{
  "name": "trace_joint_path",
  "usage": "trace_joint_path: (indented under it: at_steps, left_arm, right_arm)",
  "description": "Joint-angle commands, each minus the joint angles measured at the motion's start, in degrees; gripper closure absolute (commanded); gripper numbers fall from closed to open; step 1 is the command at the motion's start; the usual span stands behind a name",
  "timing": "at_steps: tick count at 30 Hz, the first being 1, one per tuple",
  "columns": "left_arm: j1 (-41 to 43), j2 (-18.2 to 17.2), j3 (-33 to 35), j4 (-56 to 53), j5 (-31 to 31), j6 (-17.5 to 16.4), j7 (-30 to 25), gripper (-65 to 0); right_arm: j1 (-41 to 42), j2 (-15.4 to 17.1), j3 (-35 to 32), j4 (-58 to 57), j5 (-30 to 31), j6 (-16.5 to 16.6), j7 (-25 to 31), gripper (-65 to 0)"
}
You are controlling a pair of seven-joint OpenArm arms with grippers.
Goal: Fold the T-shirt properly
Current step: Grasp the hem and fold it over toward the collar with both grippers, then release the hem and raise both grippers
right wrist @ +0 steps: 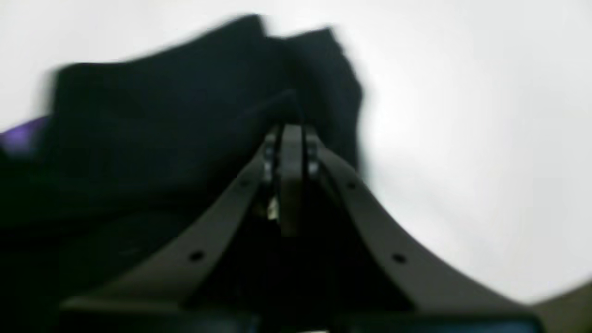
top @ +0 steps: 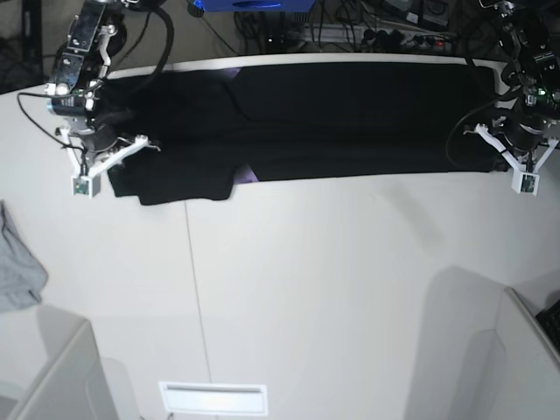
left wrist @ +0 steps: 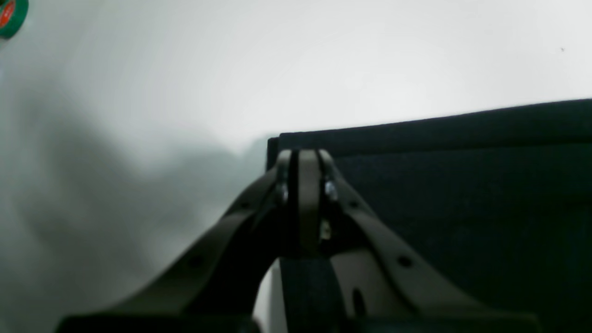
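Note:
The black T-shirt (top: 332, 114) lies stretched in a long band across the far side of the white table (top: 306, 289). A sliver of purple print (top: 250, 175) shows at its near edge. In the left wrist view my left gripper (left wrist: 303, 159) is shut at a corner of the T-shirt (left wrist: 462, 194), with a strip of black cloth running back between its fingers. My right gripper (right wrist: 291, 134) is shut in the bunched black T-shirt (right wrist: 162, 138), which is blurred, and a purple patch (right wrist: 23, 134) shows at the far left. In the base view the two arms stand at the shirt's two ends.
A small light grey cloth (top: 17, 271) lies at the table's left edge. A green tape roll (left wrist: 11, 16) sits at the top left of the left wrist view. Cables and a blue object (top: 254, 4) crowd the space behind the table. Low bin walls (top: 534, 350) rise at the near corners.

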Motion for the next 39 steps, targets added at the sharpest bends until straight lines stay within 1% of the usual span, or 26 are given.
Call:
trace_joint_path:
  at_steps: [1, 3, 9, 11, 13, 19, 27, 29, 36, 37, 39]
  left_arm:
    - [-0.17, -0.98, -0.27, 0.89, -0.16, 0.06, -1.04, 0.0]
    - [-0.08, -1.07, -0.44, 0.89, 0.10, 0.06, -1.04, 0.0]
    - [1.06, -1.24, -0.44, 0.89, 0.19, 0.06, -1.04, 0.0]
    - [1.06, -1.24, -0.44, 0.89, 0.19, 0.06, -1.04, 0.0]
    - [1.15, -1.24, -0.44, 0.89, 0.19, 0.06, -1.04, 0.0]
    - [2.56, -1.33, -0.53, 1.33, 0.19, 0.06, -0.96, 0.0]
    - [5.28, -1.33, -0.53, 1.07, 0.19, 0.06, -1.13, 0.0]
    - [5.37, -1.33, -0.53, 1.07, 0.19, 0.06, -1.04, 0.0]
    - [6.78, -1.42, -0.27, 1.24, 0.28, 0.06, -0.96, 0.0]
    - [7.57, -1.42, -0.27, 1.24, 0.28, 0.06, -0.96, 0.0]
    - [8.45, -1.42, -0.18, 1.15, 0.28, 0.06, -0.96, 0.0]
  right_arm:
    - [0.47, 0.72, 0.19, 1.28, 1.13, 0.05, -0.05, 0.0]
    - [0.65, 1.86, 0.98, 1.28, 3.59, 0.05, -2.07, 0.0]
    - [0.21, 2.48, 6.43, 1.28, 10.18, 0.05, -3.48, 0.0]
    - [-0.06, 2.92, 8.28, 1.28, 11.77, 0.05, -5.24, 0.0]
    - [-0.06, 4.06, 8.80, 1.28, 13.44, 0.05, -6.47, 0.0]
    - [-1.37, 4.50, 9.15, 1.54, 18.71, -0.04, -7.79, 0.0]
    - [-4.19, 4.50, 8.89, 1.10, 18.71, -0.21, -7.35, 0.0]
    - [-4.72, 4.06, 8.72, 1.02, 18.71, -0.30, -7.35, 0.0]
    - [-5.68, 4.41, 9.15, 1.02, 18.62, -0.39, -7.70, 0.0]
    - [-6.12, 4.41, 9.15, 1.02, 18.36, -0.39, -7.44, 0.0]
    - [-6.30, 3.97, 8.80, 0.05, 15.63, -0.39, -7.35, 0.0]
